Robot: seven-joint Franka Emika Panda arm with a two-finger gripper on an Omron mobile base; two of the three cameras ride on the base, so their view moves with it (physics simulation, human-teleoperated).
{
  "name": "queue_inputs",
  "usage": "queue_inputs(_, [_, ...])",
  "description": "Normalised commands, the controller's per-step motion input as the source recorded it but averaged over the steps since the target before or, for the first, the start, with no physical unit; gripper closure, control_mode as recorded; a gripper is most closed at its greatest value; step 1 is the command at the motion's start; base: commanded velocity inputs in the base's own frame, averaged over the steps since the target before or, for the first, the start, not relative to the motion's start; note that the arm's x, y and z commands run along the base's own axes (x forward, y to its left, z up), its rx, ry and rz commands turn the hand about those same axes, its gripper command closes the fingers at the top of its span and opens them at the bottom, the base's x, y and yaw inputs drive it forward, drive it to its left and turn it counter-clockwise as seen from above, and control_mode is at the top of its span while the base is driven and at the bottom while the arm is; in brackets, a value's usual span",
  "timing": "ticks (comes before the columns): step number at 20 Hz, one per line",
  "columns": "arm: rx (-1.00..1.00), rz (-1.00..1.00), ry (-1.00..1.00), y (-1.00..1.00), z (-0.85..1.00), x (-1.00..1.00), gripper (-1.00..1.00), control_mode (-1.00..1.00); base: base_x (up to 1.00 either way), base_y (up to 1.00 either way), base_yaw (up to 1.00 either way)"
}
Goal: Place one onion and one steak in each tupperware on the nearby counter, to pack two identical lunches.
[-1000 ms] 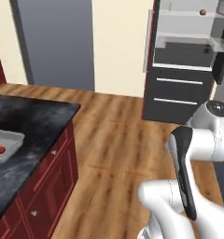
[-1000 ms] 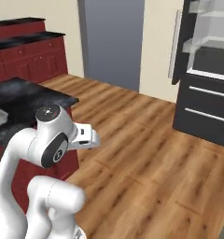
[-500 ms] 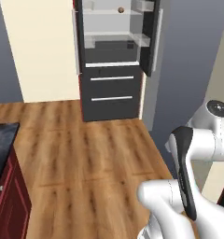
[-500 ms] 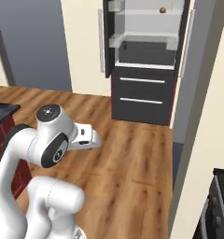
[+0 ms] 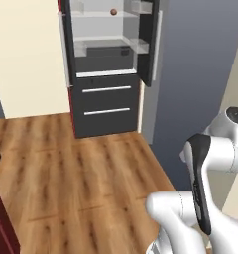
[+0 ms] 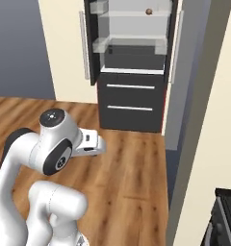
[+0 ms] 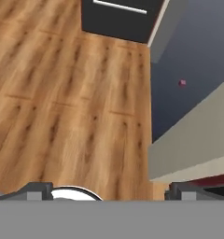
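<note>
Open floor ahead, fridge standing open

I see bare wood floor (image 5: 81, 183) clear up to the fridge (image 6: 132, 62); its two doors (image 5: 153, 42) swing out and narrow the way to the shelves, where a small onion (image 5: 113, 11) sits. A grey wall (image 6: 194, 105) hems my right.

Kitchen: open fridge (image 5: 107, 64), wood floor (image 5: 76, 188).

A small round orange-brown onion (image 5: 112, 11) sits alone on the top clear shelf of the open dark fridge, at the upper middle of the left base view and upper right of centre in the right base view (image 6: 148, 11).
</note>
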Motion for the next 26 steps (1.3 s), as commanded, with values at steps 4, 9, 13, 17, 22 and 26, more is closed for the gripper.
queue_inputs(4, [0.0, 0.0, 0.0, 0.0, 0.0, 0.0, -1.0, 1.0, 1.0, 0.22, 0.0])
queue_inputs(9, [0.0, 0.0, 0.0, 0.0, 0.0, 0.0, -1.0, 1.0, 1.0, 0.19, 0.0])
queue_inputs(13, [0.0, 0.0, 0.0, 0.0, 0.0, 0.0, -1.0, 1.0, 1.0, 0.0, 0.0])
queue_inputs(17, [0.0, 0.0, 0.0, 0.0, 0.0, 0.0, -1.0, 1.0, 1.0, 0.0, 0.0])
queue_inputs(22, [0.0, 0.0, 0.0, 0.0, 0.0, 0.0, -1.0, 1.0, 1.0, 0.0, 0.0])
queue_inputs(26, [0.0, 0.0, 0.0, 0.0, 0.0, 0.0, -1.0, 1.0, 1.0, 0.0, 0.0])
